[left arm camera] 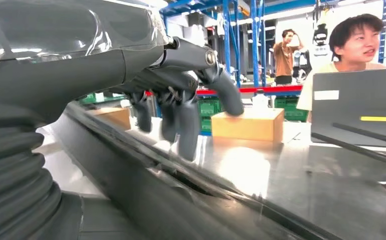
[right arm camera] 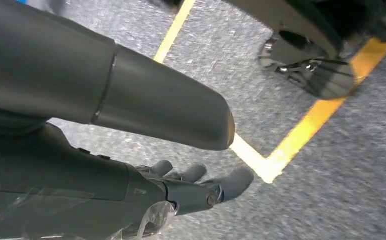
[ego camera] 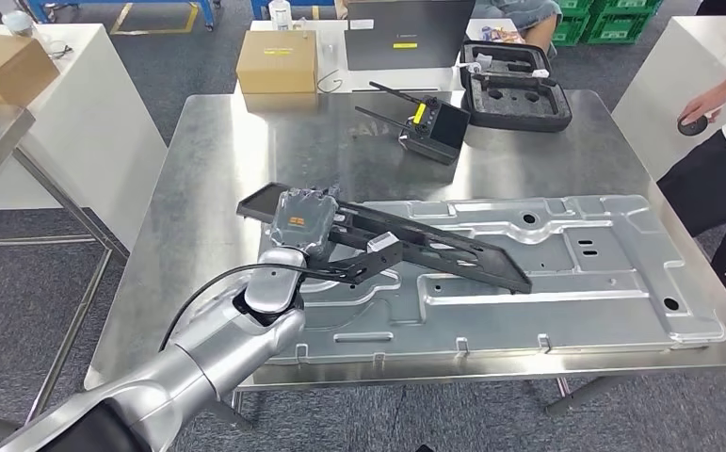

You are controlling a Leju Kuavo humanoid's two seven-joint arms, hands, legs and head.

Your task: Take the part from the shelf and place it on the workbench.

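The left hand (ego camera: 345,247) rests with loosely curled fingers on the long black flat part (ego camera: 406,243), which lies across the pressed silver panel (ego camera: 613,273) near the steel counter's (ego camera: 227,141) front edge. Withdrawing may drag it sideways.

The right hand (right arm camera: 190,182) hangs empty, fingers apart.

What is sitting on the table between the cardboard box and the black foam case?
In the head view, a black handheld controller with two antennas lies between the cardboard box and the foam case, nearer the robot.

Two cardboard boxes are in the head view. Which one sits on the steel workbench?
Neither does. The cardboard box with the yellow label sits on the white table just behind the steel workbench; the other box is far left.
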